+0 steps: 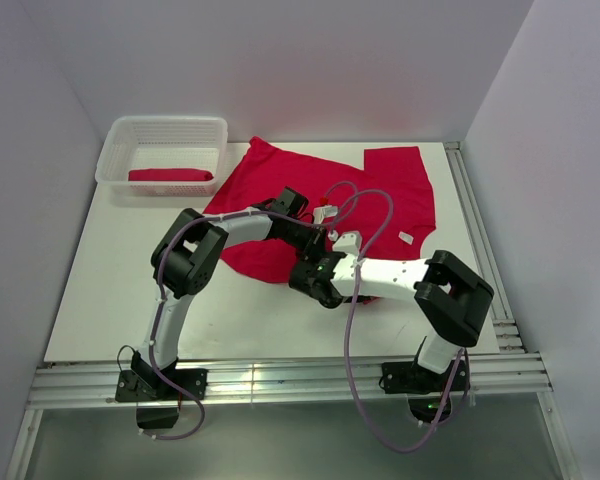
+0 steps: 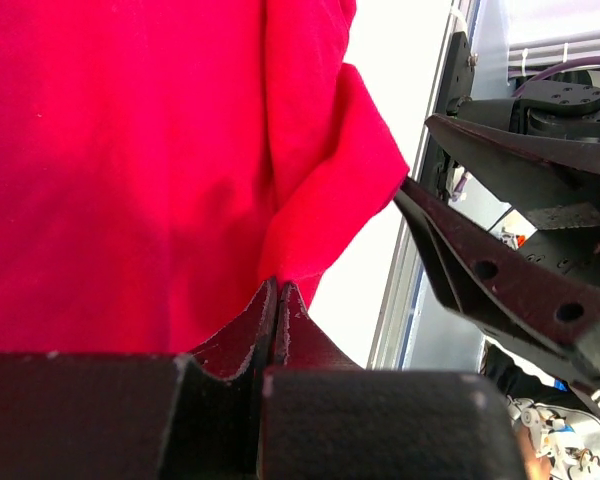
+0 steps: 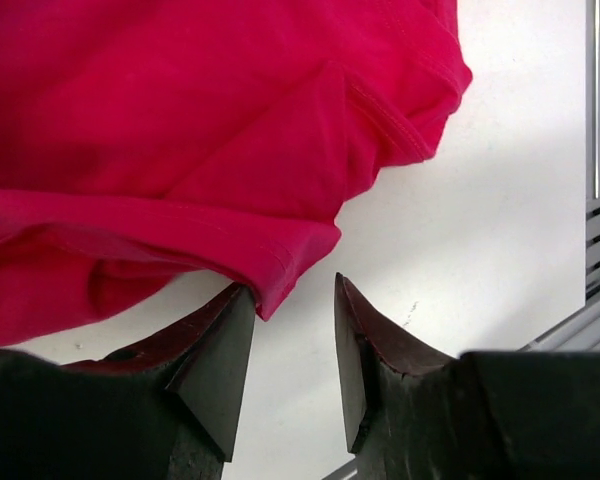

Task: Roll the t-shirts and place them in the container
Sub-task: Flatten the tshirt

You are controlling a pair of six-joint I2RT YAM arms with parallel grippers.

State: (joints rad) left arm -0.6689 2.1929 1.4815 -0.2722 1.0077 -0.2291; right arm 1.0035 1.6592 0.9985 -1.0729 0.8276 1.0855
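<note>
A white table (image 1: 110, 310) stands closed in by pale, bare walls (image 1: 310, 60). At its far left corner sits a white lattice basket (image 1: 115, 160), and inside it one rolled t-shirt (image 1: 170, 177) lies as a crimson bundle along the basket's near side. Just right of the basket a second, spread t-shirt (image 1: 280, 175) lies on the table, plain red with no print, its near edge rumpled and partly folded over. Further right of the basket, over that near edge, the left gripper (image 2: 278, 290) has its jaws pressed tight together, and a fold of the red cloth runs down into their tips, so it seems to pinch the shirt there. Close beside it, on the side away from the basket, the right gripper (image 3: 292, 300) holds its jaws partly apart; a hem corner of the shirt hangs by the tip of one finger, but nothing is clamped between them. Furthest right from the basket, a small white label (image 1: 407, 237) lies on the red cloth, its writing too small to read.
</note>
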